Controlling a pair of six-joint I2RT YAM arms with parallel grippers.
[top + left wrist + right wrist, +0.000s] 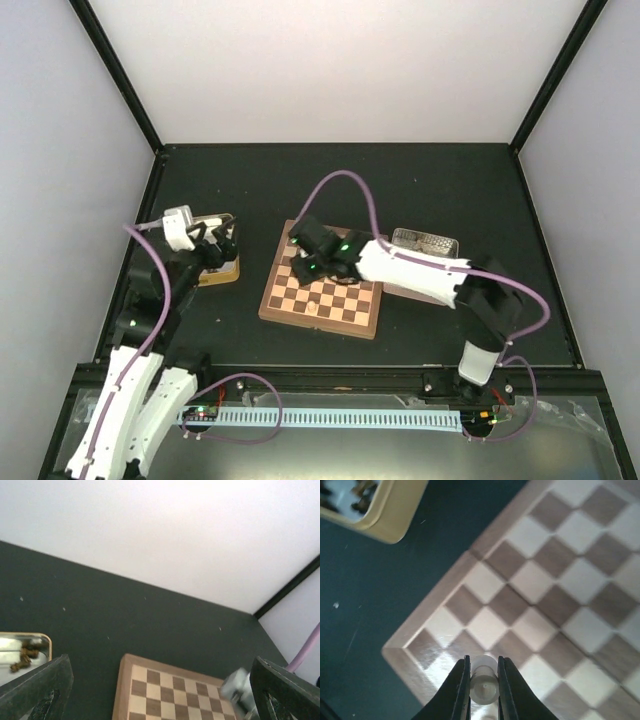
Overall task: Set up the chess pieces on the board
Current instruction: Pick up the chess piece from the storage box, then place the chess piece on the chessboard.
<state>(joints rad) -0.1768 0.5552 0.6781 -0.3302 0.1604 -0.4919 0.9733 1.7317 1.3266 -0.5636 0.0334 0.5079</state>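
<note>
From above, we see the board (350,308) lying in the middle of the black table (450,190). A gold tin (224,271) sits near the table's left edge, and a silver tin (425,242) sits just beside the board's far right corner. The left hand (222,240) hangs over the gold tin. The right hand (303,255) reaches across the board to its near left corner. From the left hand's camera, we see its two fingers (40,690) far apart at the bottom corners, so this hand is open wide and holds nothing. Between them is the far part of the board (165,692). At the left is the gold tin (45,641), with some dark chess pieces (24,656) inside. From the right hand's camera, we see its fingers (457,690) closed tight on a pale chess piece (483,685). The piece is over a square in the edge row, close to a corner of the board (540,580). We cannot tell if it touches the wood. The gold tin (395,515) shows at the top left, well apart from the board.
</note>
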